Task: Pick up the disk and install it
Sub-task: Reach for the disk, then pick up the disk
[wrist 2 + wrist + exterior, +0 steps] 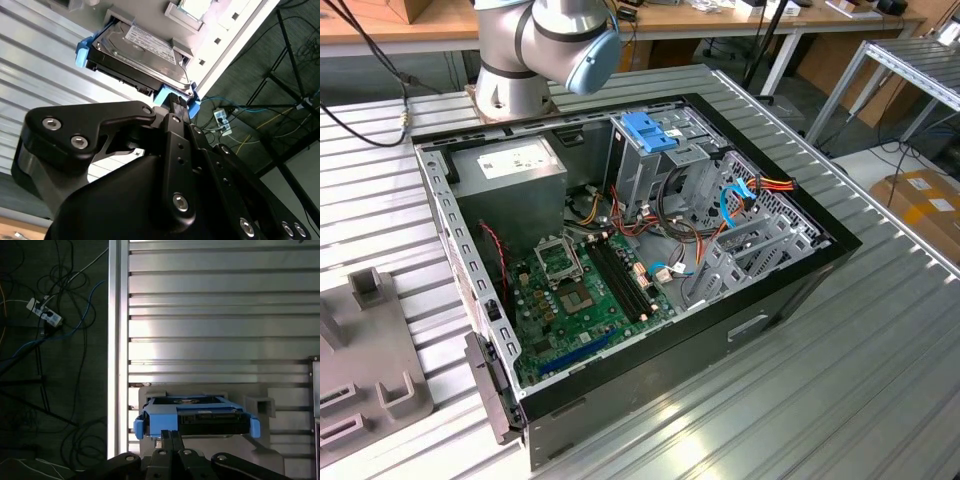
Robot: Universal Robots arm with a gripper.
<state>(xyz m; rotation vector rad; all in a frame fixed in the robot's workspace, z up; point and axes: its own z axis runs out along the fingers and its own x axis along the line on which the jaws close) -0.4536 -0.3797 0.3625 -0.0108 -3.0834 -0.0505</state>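
"Both wrist views put the disk (197, 420) upright in its grey holder (280, 452) at the desk (215, 315) edge. Where is the tool (170, 434)?"

"At the middle of the blue caddy's near end, seemingly touching it. Its fingers (176, 440) stand almost together, a bare seam between. Whether they pinch any of the plastic cannot be told."

"So what makes the lift go well?"

"Probably a centred hold and a straight rise clear of the holder. Held by one end, the heavy body would likely sag, and plastic flexes, so slow and level seems wise."
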